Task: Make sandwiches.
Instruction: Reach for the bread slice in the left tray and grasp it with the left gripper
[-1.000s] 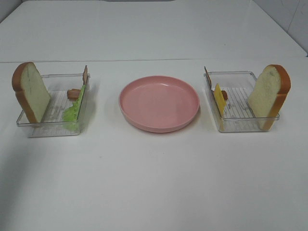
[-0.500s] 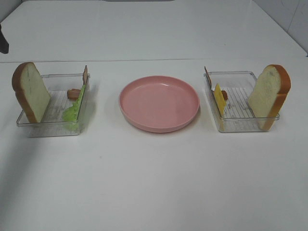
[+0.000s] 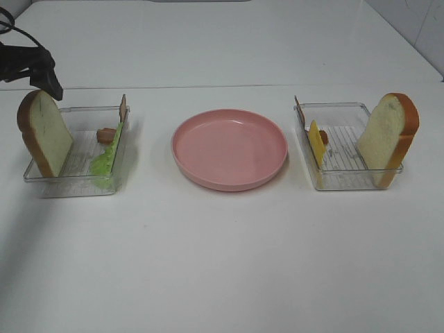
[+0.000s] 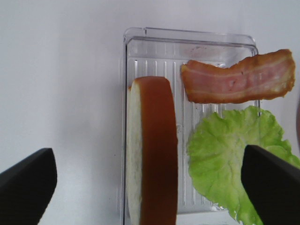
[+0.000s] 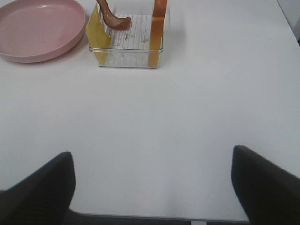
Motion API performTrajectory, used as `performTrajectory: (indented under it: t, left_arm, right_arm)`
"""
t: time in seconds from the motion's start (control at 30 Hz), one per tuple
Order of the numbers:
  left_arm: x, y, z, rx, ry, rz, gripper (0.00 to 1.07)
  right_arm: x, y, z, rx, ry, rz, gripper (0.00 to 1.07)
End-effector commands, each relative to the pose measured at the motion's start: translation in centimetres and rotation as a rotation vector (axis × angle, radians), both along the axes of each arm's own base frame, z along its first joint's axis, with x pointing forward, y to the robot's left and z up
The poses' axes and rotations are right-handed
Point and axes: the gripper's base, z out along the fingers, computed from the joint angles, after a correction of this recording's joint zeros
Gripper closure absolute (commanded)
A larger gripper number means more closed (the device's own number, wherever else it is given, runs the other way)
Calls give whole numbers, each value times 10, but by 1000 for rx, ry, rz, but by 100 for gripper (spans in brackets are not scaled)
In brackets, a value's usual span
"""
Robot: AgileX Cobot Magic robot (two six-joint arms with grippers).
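Observation:
The sandwich parts lie apart in two trays. In the left tray a bread slice (image 3: 45, 132) (image 4: 152, 150) stands on edge, with lettuce (image 3: 105, 161) (image 4: 229, 159) and bacon (image 3: 123, 107) (image 4: 239, 77) beside it. In the right tray stand another bread slice (image 3: 388, 139) (image 5: 159, 28), a yellow cheese slice (image 3: 317, 144) (image 5: 96, 33) and bacon (image 3: 300, 111) (image 5: 112, 18). My left gripper (image 3: 48, 87) (image 4: 150, 187) is open and empty, above the left bread, its fingers wide on either side. My right gripper (image 5: 152, 183) is open and empty, over bare table well short of the right tray.
A pink round plate (image 3: 229, 148) (image 5: 37, 28) sits empty in the middle between the clear left tray (image 3: 69, 186) (image 4: 187, 42) and the clear right tray (image 3: 347, 182) (image 5: 126, 56). White table stretches in front of them. The right arm is out of the high view.
My left gripper has come into the high view from the upper left and moved right and down to just above the left bread slice. Food, trays and plate have not moved.

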Motion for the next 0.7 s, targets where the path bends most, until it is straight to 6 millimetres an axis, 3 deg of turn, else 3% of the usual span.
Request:
performTrajectory:
  t: [0.03, 0.17, 0.3, 0.33, 0.37, 0.4, 0.43, 0.47, 0.5, 0.53, 0.57, 0.6, 0.67, 0.7]
  left_arm:
    - [8, -3, -15, -9, 35, -8, 6]
    - [11, -3, -27, -8, 58, -8, 6]
    - [12, -2, -26, -5, 42, -5, 17]
    - [14, -2, -26, -1, 28, -3, 28]
    - [14, -2, -26, -1, 28, -3, 28]
    - [14, -2, -25, 0, 16, 0, 46]
    - [14, -2, -25, 0, 16, 0, 46]
    - [15, -2, -25, 0, 13, 1, 54]
    - [15, -2, -25, -2, 8, 4, 72]
    - [15, -2, -25, -2, 8, 4, 72]
    - [16, -2, -25, -4, 4, 6, 87]
    - [16, -2, -25, -4, 4, 6, 87]
    - [16, -2, -24, -8, -4, 10, 101]
    - [16, -2, -24, -8, -4, 10, 101]
  right_arm:
    - [-3, 0, 0, -8, -41, -1, 20]
    - [-3, 0, 0, -8, -41, -1, 20]
    - [-3, 0, 0, -8, -41, -1, 20]
    - [-3, 0, 0, -8, -41, -1, 20]
    - [-3, 0, 0, -8, -41, -1, 20]
    - [-3, 0, 0, -8, -41, -1, 20]
    - [-3, 0, 0, -8, -41, -1, 20]
    - [-3, 0, 0, -8, -41, -1, 20]
    - [-3, 0, 0, -8, -41, -1, 20]
    - [-3, 0, 0, -8, -41, -1, 20]
    - [-3, 0, 0, -8, -41, -1, 20]
    - [-3, 0, 0, -8, -41, -1, 20]
    - [-3, 0, 0, -8, -41, -1, 20]
    - [-3, 0, 0, -8, -41, -1, 20]
